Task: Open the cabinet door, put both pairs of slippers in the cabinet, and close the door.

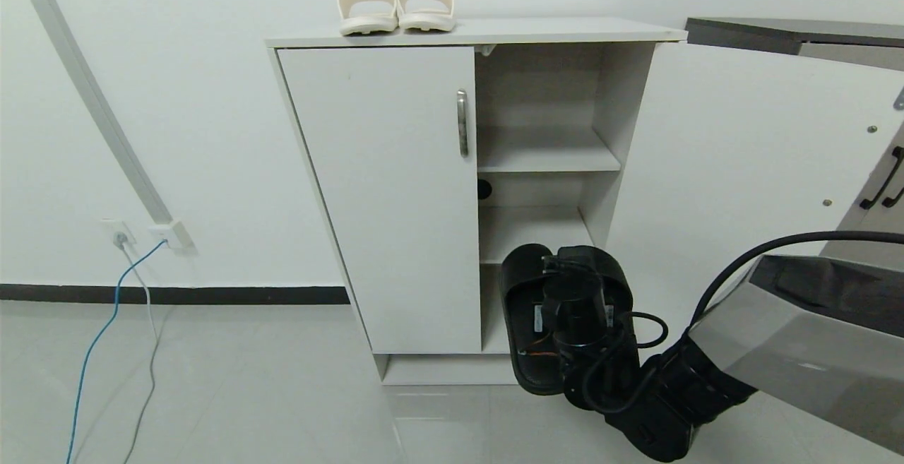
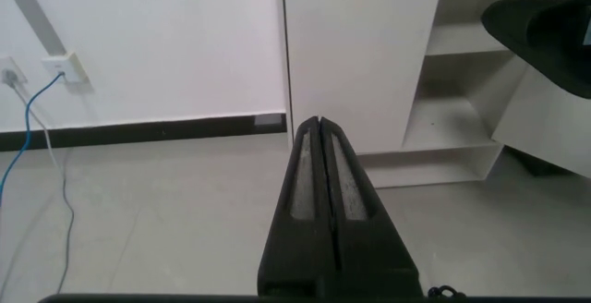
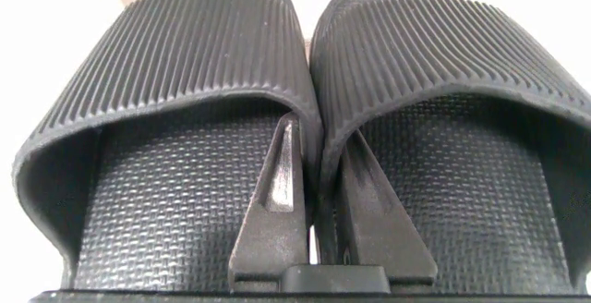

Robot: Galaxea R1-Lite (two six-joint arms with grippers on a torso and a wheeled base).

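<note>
While cabinet door (image 1: pixel 741 167) stands open, right hand (image 3: pixel 321 201) pinches black slippers (image 1: pixel 526 323).
Cream slippers (image 1: pixel 395 8) atop cabinet (image 1: pixel 565 28); left hand (image 2: pixel 319 169) pressed together.

The closed left door (image 1: pixel 381 195) hid the left half of the cabinet (image 1: pixel 565 28); the black slippers (image 1: pixel 526 323) covered its bottom compartment, at 5 o'clock from the door handle (image 1: pixel 462 123); the right arm (image 1: pixel 635 386) masked much of that pair; the open right door (image 1: pixel 741 167) was cut off at the frame's 3 o'clock edge.
</note>
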